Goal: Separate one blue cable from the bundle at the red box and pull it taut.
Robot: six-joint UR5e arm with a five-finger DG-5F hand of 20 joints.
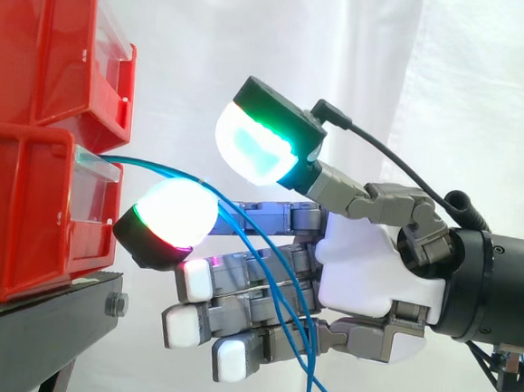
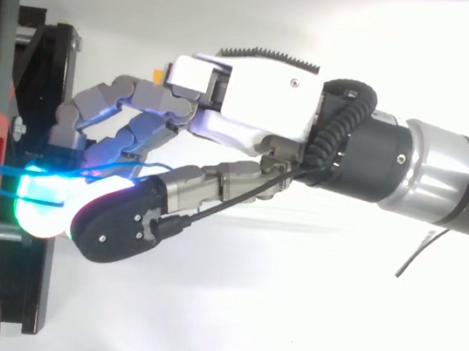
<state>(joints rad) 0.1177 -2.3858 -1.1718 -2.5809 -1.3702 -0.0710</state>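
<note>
Glossy, smooth plastic is seen in the stacked red bins (image 1: 35, 78), matt painted metal in the black stand (image 1: 44, 315) beneath them, a smooth shiny sheath on the thin blue cables (image 1: 147, 162), glossy white plastic over matt grey links on the hand (image 1: 365, 268), and soft, creased cloth in the white curtain (image 1: 488, 87).

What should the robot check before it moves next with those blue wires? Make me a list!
1. The hand is close beside the red box: ok.
2. The blue cables are in reach: ok, they run from the box across the hand.
3. One cable is separated: not ok, several run together.
4. A cable is pinched: not ok, the thumb pad is raised off the finger pad.
5. The cable is taut: not ok, they sag below the hand.
</note>
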